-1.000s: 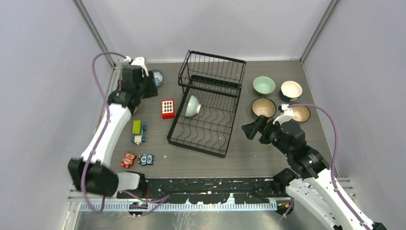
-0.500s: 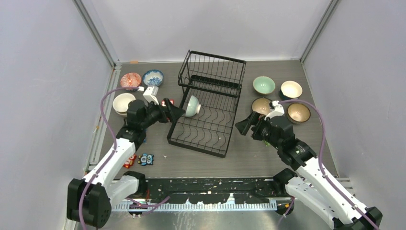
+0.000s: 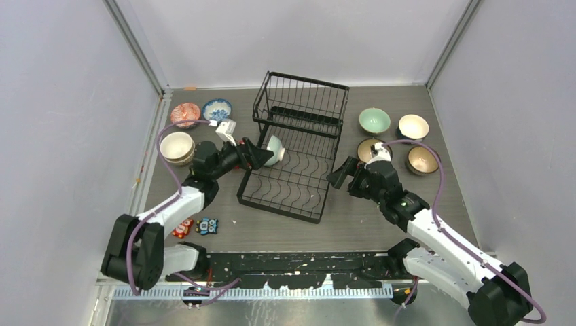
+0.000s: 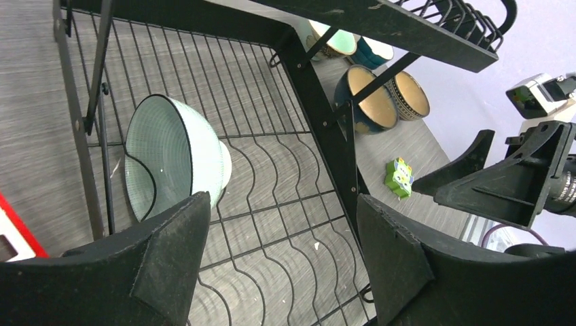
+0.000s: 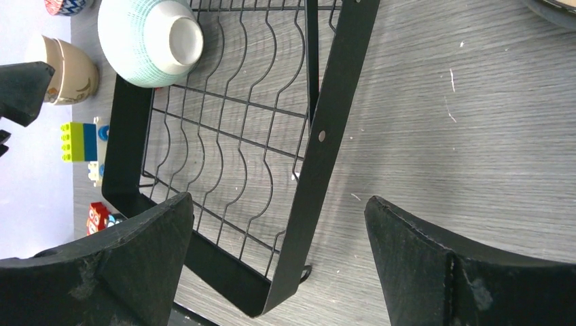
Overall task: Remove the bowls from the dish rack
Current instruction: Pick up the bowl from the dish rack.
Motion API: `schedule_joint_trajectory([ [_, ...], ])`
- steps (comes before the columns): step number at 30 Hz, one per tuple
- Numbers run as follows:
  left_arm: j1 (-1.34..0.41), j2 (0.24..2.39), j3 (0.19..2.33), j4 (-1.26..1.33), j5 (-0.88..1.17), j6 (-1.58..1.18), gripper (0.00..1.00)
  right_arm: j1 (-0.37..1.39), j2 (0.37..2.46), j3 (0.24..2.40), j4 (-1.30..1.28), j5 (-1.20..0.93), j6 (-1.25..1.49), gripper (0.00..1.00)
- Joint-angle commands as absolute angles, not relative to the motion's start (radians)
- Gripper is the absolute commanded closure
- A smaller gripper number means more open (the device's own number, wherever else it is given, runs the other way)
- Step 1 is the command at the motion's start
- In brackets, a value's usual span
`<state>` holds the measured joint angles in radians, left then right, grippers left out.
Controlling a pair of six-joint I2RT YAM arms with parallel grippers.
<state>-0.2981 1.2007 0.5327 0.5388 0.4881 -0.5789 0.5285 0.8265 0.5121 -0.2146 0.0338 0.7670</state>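
Note:
The black wire dish rack point(image 3: 299, 163) stands mid-table. One pale green bowl point(image 3: 273, 149) lies on its side on the rack's flat tray; it also shows in the left wrist view point(image 4: 173, 163) and the right wrist view point(image 5: 149, 41). My left gripper point(image 3: 257, 156) is open and empty, over the tray's left edge; its left finger point(image 4: 163, 258) is close beside the bowl. My right gripper point(image 3: 337, 178) is open and empty, and it hovers by the rack's right frame bar point(image 5: 326, 136).
Red patterned point(image 3: 185, 114), blue-and-white point(image 3: 217, 109) and cream point(image 3: 176, 147) bowls sit at the far left. Several bowls point(image 3: 374, 121) sit right of the rack. Toy blocks point(image 3: 207, 226) lie front left, a green toy point(image 4: 399, 176) right of the rack.
My left arm swung from the far-left bowls to the rack and now sits beside the green bowl. My right gripper moved left to the rack's right edge.

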Motion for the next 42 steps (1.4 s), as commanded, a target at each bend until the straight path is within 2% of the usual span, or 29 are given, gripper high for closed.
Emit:
schedule_joint_trajectory([
  [1, -0.309, 1.281, 0.579, 0.705, 0.544, -0.551, 0.22, 0.534, 0.843, 0.509, -0.145, 0.069, 0.78, 0.0],
  [10, -0.334, 1.404, 0.608, 0.794, 0.587, -0.508, 0.25, 0.534, 0.83, 0.479, -0.141, 0.078, 0.774, 0.0],
  [18, -0.35, 1.479, 0.63, 0.785, 0.51, -0.43, 0.28, 0.534, 0.854, 0.495, -0.139, 0.059, 0.77, 0.0],
  [25, -0.35, 1.452, 0.642, 0.712, 0.417, -0.343, 0.22, 0.534, 0.864, 0.485, -0.133, 0.054, 0.769, 0.0],
  [31, -0.35, 1.475, 0.672, 0.621, 0.418, -0.28, 0.2, 0.534, 0.842, 0.485, -0.14, 0.051, 0.772, 0.0],
  [42, -0.347, 1.434, 0.645, 0.619, 0.348, -0.275, 0.13, 0.533, 0.783, 0.513, -0.192, 0.057, 0.77, 0.0],
])
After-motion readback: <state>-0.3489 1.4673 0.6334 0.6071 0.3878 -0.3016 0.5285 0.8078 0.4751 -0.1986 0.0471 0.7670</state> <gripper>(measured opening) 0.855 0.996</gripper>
